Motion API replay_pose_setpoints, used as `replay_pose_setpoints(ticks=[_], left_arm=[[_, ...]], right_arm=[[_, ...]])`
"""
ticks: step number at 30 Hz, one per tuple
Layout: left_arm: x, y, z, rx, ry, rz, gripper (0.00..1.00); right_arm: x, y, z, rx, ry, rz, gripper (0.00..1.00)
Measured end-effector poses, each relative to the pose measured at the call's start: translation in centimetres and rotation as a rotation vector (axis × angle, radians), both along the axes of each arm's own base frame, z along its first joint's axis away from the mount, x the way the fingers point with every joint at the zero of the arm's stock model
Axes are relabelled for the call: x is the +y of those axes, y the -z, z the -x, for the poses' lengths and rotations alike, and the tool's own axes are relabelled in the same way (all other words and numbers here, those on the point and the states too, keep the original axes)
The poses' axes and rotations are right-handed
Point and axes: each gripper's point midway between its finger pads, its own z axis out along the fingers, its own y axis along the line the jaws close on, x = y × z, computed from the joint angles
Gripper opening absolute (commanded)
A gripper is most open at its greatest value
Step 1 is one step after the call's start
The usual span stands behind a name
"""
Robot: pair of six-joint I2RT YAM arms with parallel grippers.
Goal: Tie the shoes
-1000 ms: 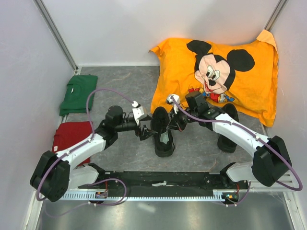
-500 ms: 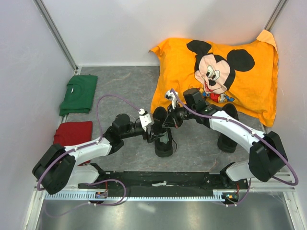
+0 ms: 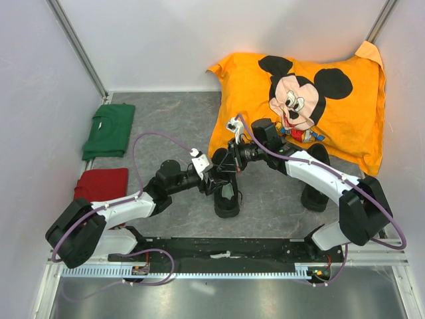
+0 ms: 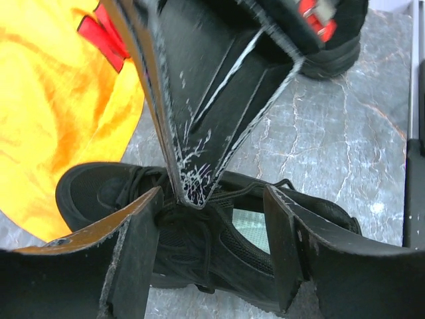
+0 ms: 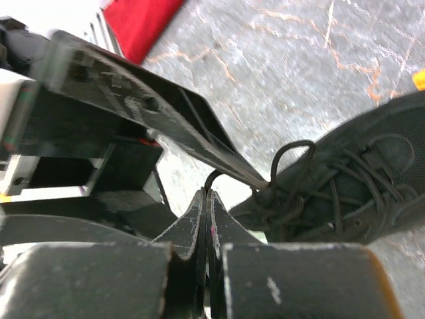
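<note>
Shoe [image 3: 226, 199] is lying at table [image 3: 172, 126] centre, toe toward pillow [image 3: 345, 126]; second shoe [image 3: 312, 193] is sitting well right. Left gripper [image 4: 212, 199] is straddling the laces, fingers spread. Right gripper [image 5: 206, 199] is pinching a lace [image 5: 211, 179], fingers pressed together.

Black centre shoe [image 3: 227, 199] sits upright with loose laces; black right shoe [image 3: 313, 198] sits well apart
</note>
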Motion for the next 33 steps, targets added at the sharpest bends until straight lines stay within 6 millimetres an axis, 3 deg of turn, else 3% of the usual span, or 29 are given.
replay_pose_setpoints(ticks=[7,13,15,22,33], left_arm=[[0.4,0.7,-0.6,0.111,-0.084,0.035,0.73],[0.6,0.6,-1.5,0.178,-0.157,0.079,0.72],[0.6,0.8,-1.7,0.198,-0.175,0.085,0.67],[0.6,1.0,-1.9,0.217,-0.188,0.096,0.26],[1.2,0.9,-1.2,0.178,-0.156,0.078,0.1]], right_arm=[[0.6,-1.0,-0.2,0.006,0.005,-0.048,0.0],[0.8,-0.9,-0.4,0.02,0.01,-0.056,0.0],[0.8,-0.7,-0.3,0.028,0.012,-0.054,0.0],[0.7,-0.5,-0.4,0.033,0.016,-0.048,0.0],[-1.2,1.4,-0.6,0.062,0.049,0.016,0.0]])
